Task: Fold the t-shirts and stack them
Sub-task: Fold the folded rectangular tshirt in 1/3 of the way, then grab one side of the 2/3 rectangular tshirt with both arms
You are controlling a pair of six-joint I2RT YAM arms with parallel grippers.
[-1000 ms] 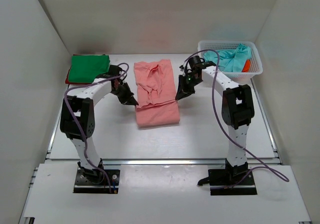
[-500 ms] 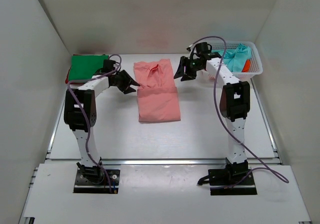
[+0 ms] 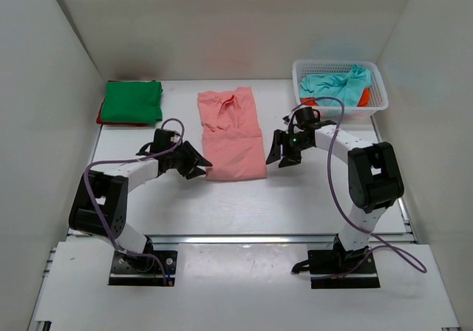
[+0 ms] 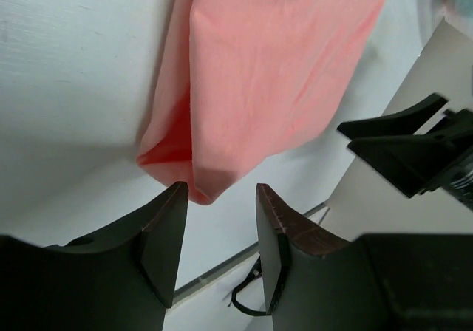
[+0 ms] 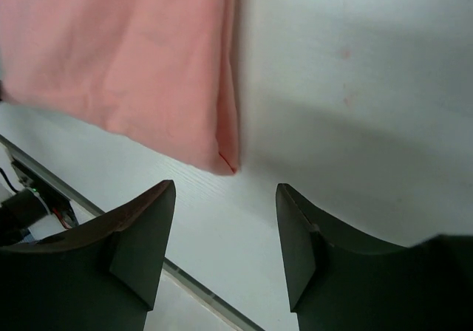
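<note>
The salmon pink t-shirt [image 3: 231, 135] lies partly folded in the middle of the table, its far part rumpled. My left gripper [image 3: 198, 162] is open at its near left corner. In the left wrist view that corner [image 4: 194, 183] sits just ahead of my open left gripper [image 4: 222, 190]. My right gripper [image 3: 277, 154] is open at the near right corner; the right wrist view shows the cloth [image 5: 126, 50] a little beyond my empty right gripper [image 5: 225, 187]. A folded green t-shirt [image 3: 131, 100] lies on a red one [image 3: 100, 115] at the back left.
A white mesh basket [image 3: 378, 103] at the back right holds a teal t-shirt [image 3: 338, 87] and an orange-red one [image 3: 363, 97]. White walls close in the table on three sides. A metal rail [image 3: 236, 236] runs along the near edge.
Both grippers have opened and let go of the salmon shirt. They went to its middle, then came back low to its near corners. The shirt now lies shorter.
</note>
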